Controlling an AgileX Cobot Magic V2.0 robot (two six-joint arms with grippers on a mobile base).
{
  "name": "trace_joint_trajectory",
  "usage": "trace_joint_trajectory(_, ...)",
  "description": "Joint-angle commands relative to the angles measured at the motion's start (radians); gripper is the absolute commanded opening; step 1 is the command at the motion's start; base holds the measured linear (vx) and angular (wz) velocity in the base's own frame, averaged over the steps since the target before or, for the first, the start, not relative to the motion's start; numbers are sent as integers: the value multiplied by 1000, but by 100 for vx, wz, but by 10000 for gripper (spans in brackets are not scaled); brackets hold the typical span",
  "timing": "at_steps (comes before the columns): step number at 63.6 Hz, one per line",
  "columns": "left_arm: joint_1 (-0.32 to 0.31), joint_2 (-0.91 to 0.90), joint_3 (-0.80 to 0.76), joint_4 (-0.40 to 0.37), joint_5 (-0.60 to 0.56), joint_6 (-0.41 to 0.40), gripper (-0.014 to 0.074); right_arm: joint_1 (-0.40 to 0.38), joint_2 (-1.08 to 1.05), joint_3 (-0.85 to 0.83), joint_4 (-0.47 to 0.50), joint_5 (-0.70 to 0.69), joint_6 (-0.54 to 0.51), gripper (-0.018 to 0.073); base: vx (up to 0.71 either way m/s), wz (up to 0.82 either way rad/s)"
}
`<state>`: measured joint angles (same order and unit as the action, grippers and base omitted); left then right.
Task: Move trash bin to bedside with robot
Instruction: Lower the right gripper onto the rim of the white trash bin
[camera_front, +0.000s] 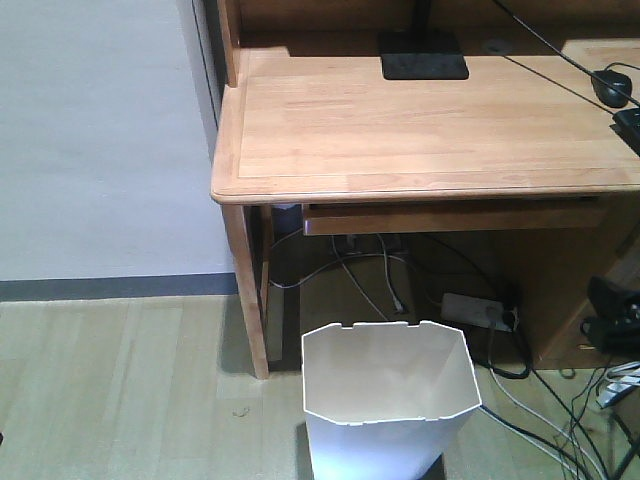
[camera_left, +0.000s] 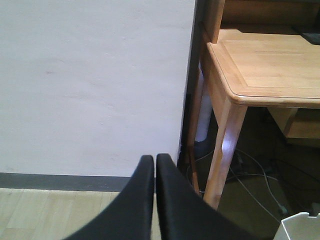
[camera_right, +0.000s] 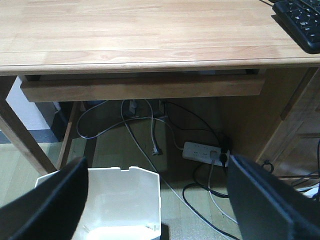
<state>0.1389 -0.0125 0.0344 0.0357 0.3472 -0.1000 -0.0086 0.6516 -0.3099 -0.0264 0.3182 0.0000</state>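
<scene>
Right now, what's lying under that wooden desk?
Under the wooden desk hangs a shallow wooden tray; below it, loose cables trail to a white power strip on the floor. The white trash bin in front hides the floor right behind it.

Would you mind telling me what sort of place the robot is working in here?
Probably a study corner in a home or dormitory: a wooden desk carrying a keyboard and monitor stand, a power strip underneath, and a white trash bin.
</scene>
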Motion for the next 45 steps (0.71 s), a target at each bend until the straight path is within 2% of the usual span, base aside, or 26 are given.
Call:
trace_joint_trajectory(1, -3, -14, 3, -2, -66, -4, -6, 0, 73, -102, 2, -13, -18, 564, 0, 0)
trace_joint_trajectory(9, -3, -14, 3, -2, -66, -4, -6, 0, 206, -201, 2, 85, -21, 564, 0, 0)
trace_joint_trajectory(17, -3, -14, 3, -2, -66, -4, -6, 0, 339, -287, 2, 123, -25, 564, 0, 0)
trace_joint_trajectory(37, -3, -14, 3, -2, -66, -4, -6, 0, 616, -401, 70, 62, -31, 564, 0, 0)
trace_joint_trajectory(45, -3, -14, 3, -2, -66, -4, -6, 0, 737, -420, 110, 40, -107, 564, 0, 0)
